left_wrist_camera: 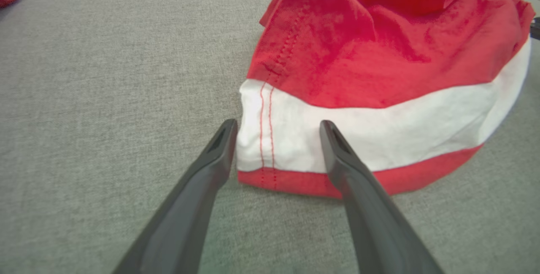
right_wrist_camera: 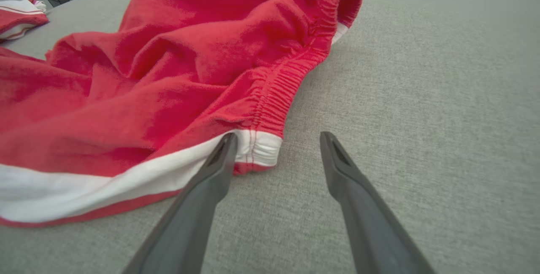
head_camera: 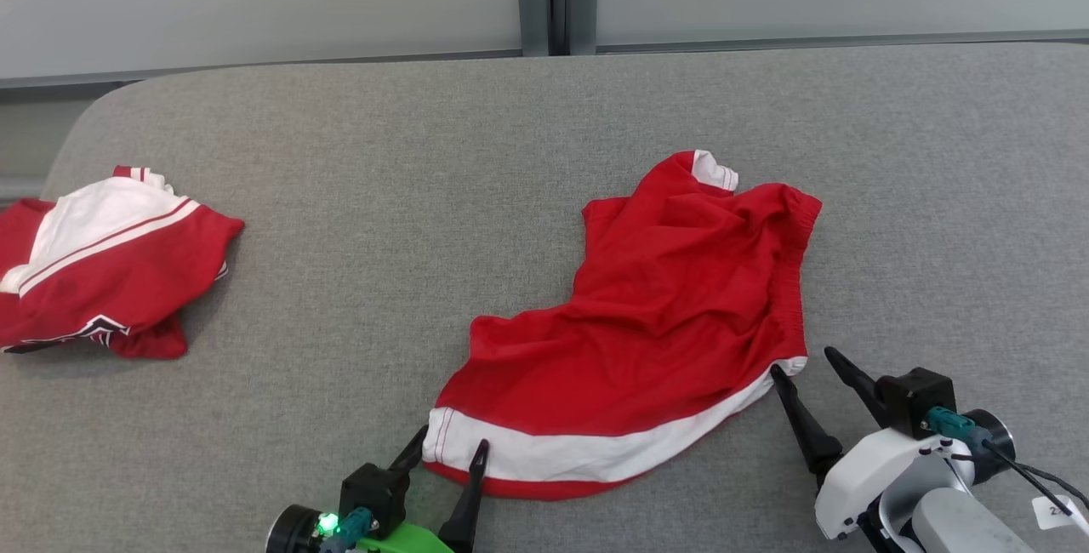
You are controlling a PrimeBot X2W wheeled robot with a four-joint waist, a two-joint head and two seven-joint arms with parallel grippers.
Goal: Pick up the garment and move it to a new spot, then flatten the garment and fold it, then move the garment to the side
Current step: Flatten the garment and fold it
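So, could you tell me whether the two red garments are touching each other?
Apart. The head view shows bare grey surface between the red shorts and the striped garment.

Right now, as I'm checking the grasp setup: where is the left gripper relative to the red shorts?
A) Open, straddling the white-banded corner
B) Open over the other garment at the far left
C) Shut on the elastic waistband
A: the left gripper stands open at the white-banded corner of the red shorts, one finger just beside the cloth and the other over it.
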